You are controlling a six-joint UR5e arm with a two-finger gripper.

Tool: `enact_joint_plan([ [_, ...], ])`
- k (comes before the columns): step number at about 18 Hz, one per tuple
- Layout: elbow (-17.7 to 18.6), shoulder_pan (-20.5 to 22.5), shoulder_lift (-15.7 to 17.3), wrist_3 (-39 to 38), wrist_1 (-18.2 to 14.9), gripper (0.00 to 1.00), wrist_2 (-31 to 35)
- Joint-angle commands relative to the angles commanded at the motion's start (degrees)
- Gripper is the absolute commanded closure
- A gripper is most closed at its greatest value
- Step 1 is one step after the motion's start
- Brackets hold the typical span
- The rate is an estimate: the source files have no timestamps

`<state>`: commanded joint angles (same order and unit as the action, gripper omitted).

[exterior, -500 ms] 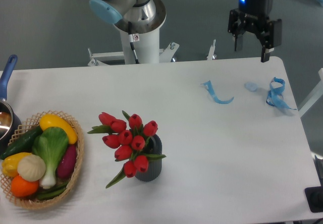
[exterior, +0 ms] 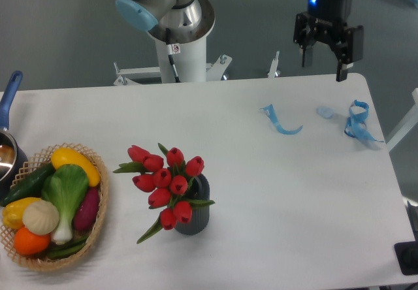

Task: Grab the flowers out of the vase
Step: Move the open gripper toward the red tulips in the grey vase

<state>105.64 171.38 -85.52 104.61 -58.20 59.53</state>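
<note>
camera view shows the end effector (exterior: 322, 69) spread wide, holding nothing, above the bench's (exterior: 274, 192) far right corner, well apart from the flowers (exterior: 166, 178) standing in the vase (exterior: 196, 213) near its front edge.

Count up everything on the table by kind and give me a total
Bunch of red flowers: 1
Dark grey vase: 1
Wicker basket of toy vegetables: 1
Pot with a blue handle, at the left edge: 1
Blue ribbon pieces: 2
Small pale blue scrap: 1
Total: 7
</note>
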Motion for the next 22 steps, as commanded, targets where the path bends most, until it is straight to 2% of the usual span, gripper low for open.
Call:
enact_joint_plan([
  [5, 3.25, -0.96, 1.14, -7.82, 0.63, 0.00, -0.99],
  [8, 3.43, -3.06, 0.88, -15.91, 0.72, 0.00, -0.99],
  [10, 3.52, -4.38, 0.44, -17.85, 0.63, 0.00, -2.47],
  [13, 3.61, -6.32, -1.40, -23.21, 0.98, 0.00, -8.09],
  [15, 4.04, -6.85, -2.72, -24.89, 2.56, 0.00, -11.87],
  [19, 4.66, -9.57, -4.65, -25.68, 4.05, 0.00, -13.47],
  [22, 4.40, -11.24, -7.37, -29.36, 5.63, 0.00, -18.20],
])
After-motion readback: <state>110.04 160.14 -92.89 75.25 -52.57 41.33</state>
